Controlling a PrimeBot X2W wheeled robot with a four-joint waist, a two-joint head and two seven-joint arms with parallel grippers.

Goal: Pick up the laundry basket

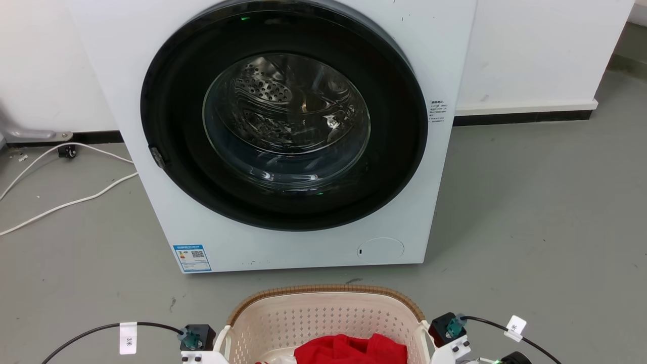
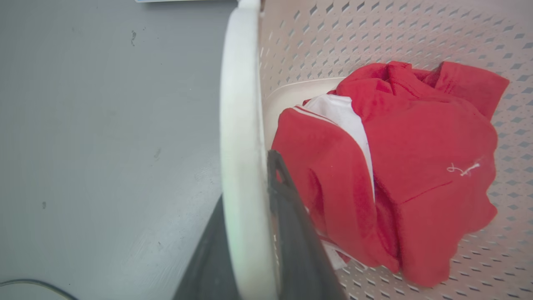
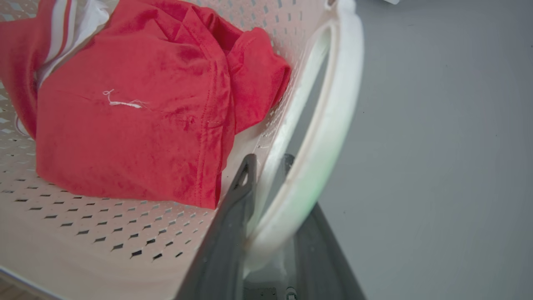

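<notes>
Clamping one white side handle (image 2: pixel 241 83) each, your left gripper (image 2: pixel 245 187) and right gripper (image 3: pixel 268 162) hold the laundry basket (image 1: pixel 323 290) just near of the washing machine (image 1: pixel 303 242); lifting unevenly could tilt it and slip a handle free.

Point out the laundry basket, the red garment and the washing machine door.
laundry basket (image 1: pixel 323 290): head view, brown far rim.
red garment (image 2: pixel 420 141): left wrist view, middle of cloth.
washing machine door (image 1: pixel 286 119): head view, centre of glass.
</notes>
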